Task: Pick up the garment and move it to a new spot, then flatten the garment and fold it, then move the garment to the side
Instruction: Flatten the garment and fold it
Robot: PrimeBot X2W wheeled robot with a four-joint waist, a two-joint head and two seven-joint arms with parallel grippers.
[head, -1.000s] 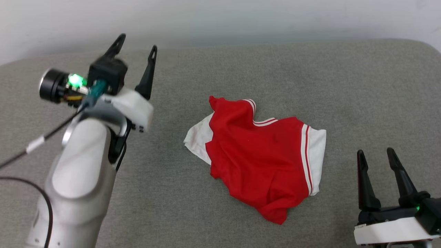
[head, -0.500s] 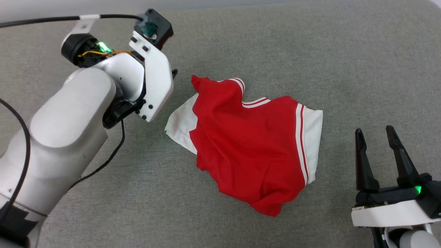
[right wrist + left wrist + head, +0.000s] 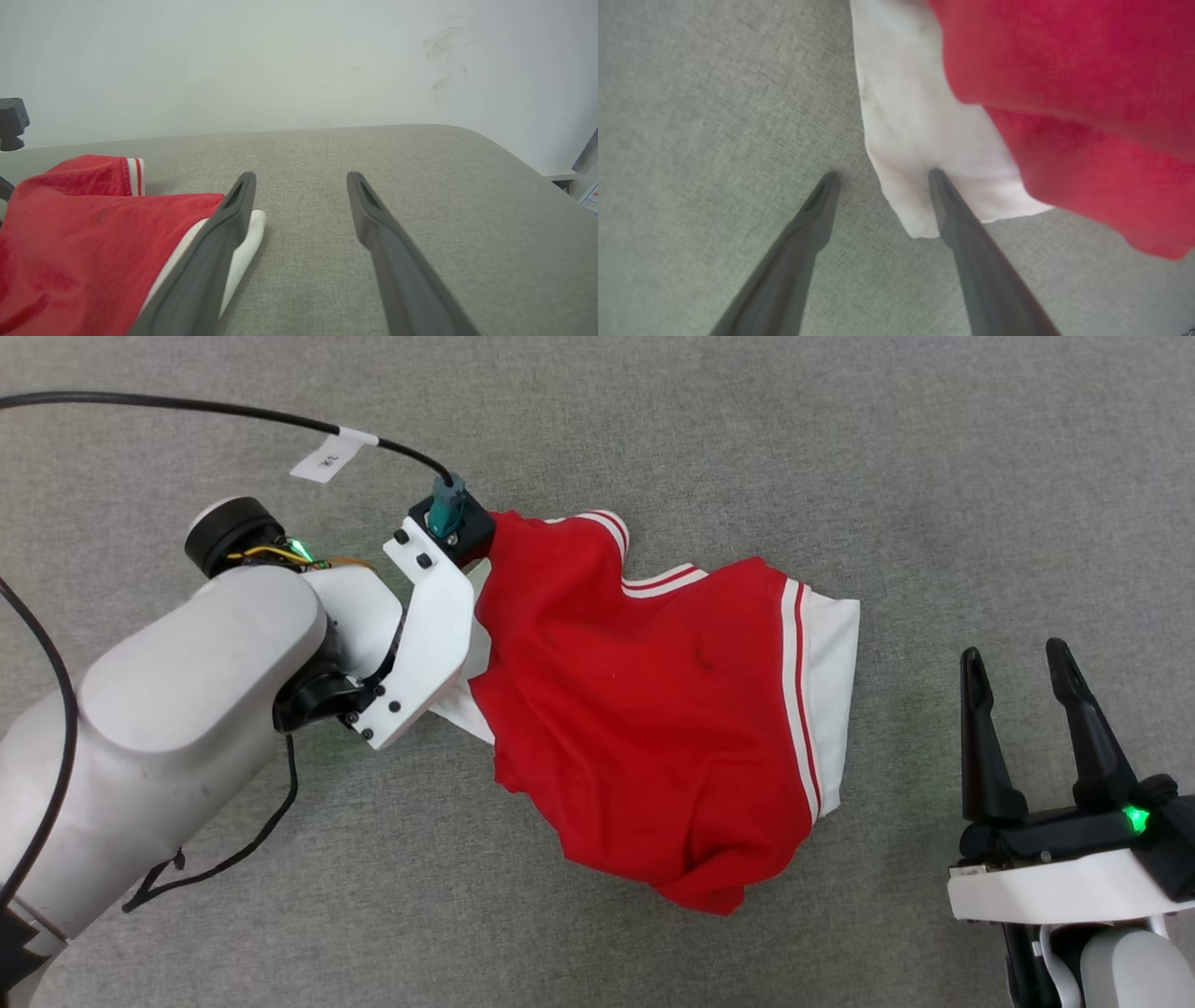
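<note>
Garment (image 3: 653,709): crumpled at the centre of the head view, red body uppermost, white sleeves at its left and right edges, lying on the grey cloth surface (image 3: 887,476).
Left gripper (image 3: 880,175): fingers spread. In the left wrist view one tip is on bare grey cloth and the other on the edge of a white sleeve (image 3: 915,130).
Left arm (image 3: 187,709): its wrist covers the garment's upper-left corner in the head view.
Right gripper (image 3: 1016,658): fingers spread and holding nothing, lower right of the head view, near the garment's right sleeve but apart from it.

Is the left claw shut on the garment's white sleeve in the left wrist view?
No, the left claw is open, with one tip on the white sleeve of the garment and the other on the grey surface.
</note>
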